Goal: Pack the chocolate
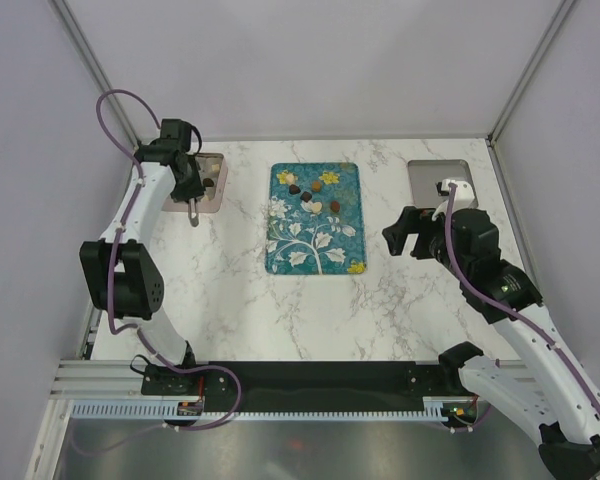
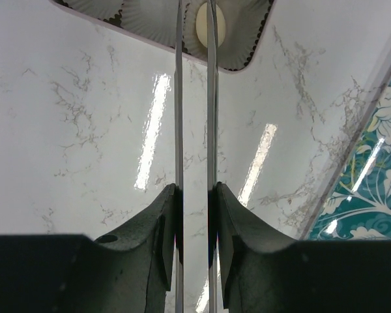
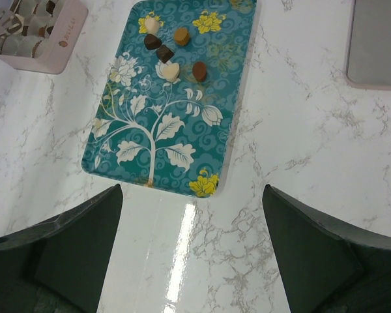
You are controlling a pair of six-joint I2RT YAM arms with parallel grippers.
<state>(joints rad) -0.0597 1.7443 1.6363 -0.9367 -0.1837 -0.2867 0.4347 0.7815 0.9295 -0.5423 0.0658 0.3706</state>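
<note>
Several chocolate pieces, dark, brown and cream-white, lie at the far end of a teal flower-print tray; they also show in the top view. A pink box with paper cups stands at the far left and holds some pieces. My left gripper is shut on metal tongs, whose arms run up over the box's corner, beside a cream-white piece in a cup. In the top view the left gripper is at the box. My right gripper is open and empty, right of the tray.
A flat grey lid lies at the far right, just beyond the right gripper. The box and the lid show at the right wrist view's top corners. White marble table lies between the tray and the arm bases.
</note>
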